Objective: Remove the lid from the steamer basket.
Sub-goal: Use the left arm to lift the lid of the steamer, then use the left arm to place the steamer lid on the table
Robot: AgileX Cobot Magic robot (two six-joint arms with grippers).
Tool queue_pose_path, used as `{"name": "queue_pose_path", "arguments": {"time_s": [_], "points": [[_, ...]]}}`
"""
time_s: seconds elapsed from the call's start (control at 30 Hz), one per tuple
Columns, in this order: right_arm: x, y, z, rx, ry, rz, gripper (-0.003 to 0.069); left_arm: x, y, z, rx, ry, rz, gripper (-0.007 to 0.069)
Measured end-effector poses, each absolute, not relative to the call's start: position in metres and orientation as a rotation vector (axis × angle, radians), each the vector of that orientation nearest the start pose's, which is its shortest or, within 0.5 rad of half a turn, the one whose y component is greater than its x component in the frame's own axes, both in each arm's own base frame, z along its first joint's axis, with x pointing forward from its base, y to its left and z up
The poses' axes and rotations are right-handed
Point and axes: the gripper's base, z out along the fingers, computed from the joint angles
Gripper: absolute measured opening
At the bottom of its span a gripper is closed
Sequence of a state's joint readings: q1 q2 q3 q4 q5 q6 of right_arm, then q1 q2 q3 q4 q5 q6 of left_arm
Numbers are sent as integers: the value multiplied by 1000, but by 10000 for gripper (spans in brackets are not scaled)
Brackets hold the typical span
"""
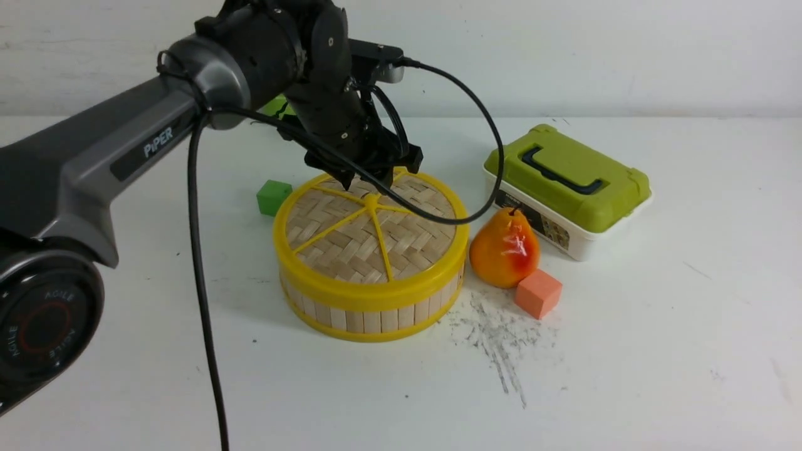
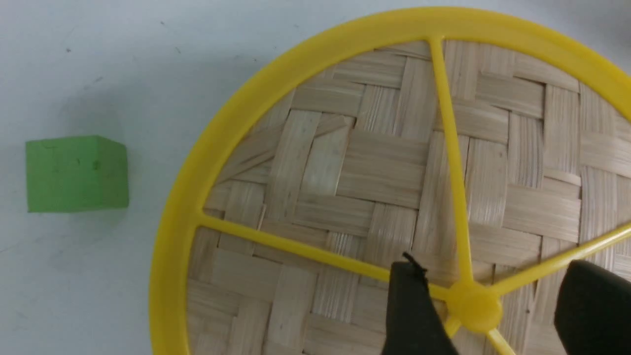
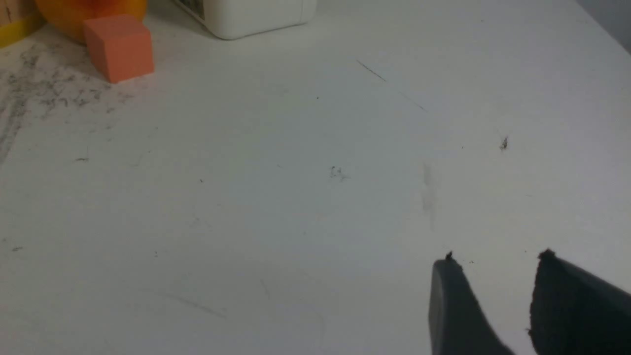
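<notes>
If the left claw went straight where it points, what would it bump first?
The lid. The open left claw points down at it, straddling the knob; how close is hard to tell.

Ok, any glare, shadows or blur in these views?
Front view: white glare streak on the pear, faint shadow left of the steamer basket. Left wrist view: lid weave sharp, the left tool dark and soft-edged up close. Right wrist view: flat even light, table scuffs clear, right tool blurred.

The right pincer (image 3: 495, 268) hangs over the white desk (image 3: 296, 197), its two dark fingertips parted. Well ahead of it, an orange cube (image 3: 118, 47) sits just beside an orange fruit (image 3: 88, 7), near a white box (image 3: 246, 15) and grey scuffs (image 3: 29, 93).
</notes>
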State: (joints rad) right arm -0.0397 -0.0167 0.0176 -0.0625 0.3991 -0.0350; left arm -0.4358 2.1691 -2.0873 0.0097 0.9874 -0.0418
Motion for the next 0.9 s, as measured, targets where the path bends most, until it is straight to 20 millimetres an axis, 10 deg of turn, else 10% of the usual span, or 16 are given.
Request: {"name": "queue_pose_path", "arguments": {"time_s": [0.57, 0.9], "points": [[51, -4, 172, -33, 1884, -113, 240, 450, -211, 266, 472, 2561, -217, 104], [51, -4, 172, -33, 1884, -113, 240, 414, -188, 366, 443, 2361, -201, 105]]}}
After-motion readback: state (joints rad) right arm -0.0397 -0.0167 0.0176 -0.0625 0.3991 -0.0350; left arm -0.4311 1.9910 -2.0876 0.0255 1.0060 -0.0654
